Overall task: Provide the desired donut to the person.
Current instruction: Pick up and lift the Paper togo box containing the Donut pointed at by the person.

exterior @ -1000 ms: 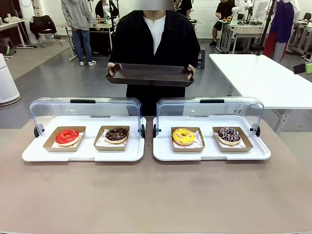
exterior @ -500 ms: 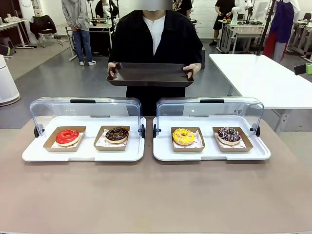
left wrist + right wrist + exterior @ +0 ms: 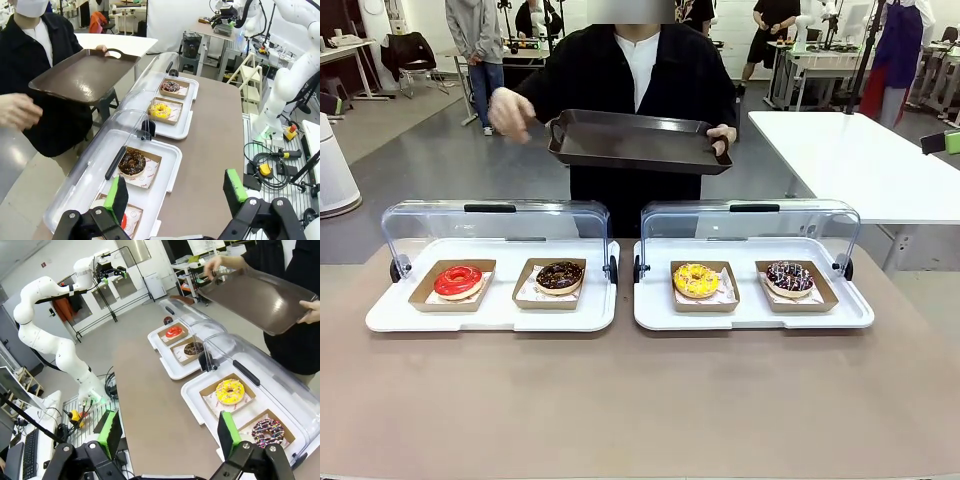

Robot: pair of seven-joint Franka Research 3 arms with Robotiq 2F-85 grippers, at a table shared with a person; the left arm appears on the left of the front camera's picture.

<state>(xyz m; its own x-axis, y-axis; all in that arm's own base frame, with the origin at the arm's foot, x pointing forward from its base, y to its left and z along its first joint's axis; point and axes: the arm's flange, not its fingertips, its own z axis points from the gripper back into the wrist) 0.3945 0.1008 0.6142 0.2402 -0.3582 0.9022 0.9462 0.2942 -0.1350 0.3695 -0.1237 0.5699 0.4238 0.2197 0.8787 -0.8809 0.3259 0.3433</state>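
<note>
The four donuts (image 3: 560, 275) sit in boxes (image 3: 420, 297) on the table (image 3: 640, 400), well ahead of the left fingers (image 3: 118, 197) and right fingers (image 3: 111, 432). Both pairs are spread wide and hold nothing.

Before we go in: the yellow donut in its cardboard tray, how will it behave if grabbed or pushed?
Probably light; the cardboard tray under the yellow donut has thin walls that may flex when pinched. The icing looks soft, so direct gripping would likely mar it. Flat on the smooth white display tray, it should slide, not tip.
</note>
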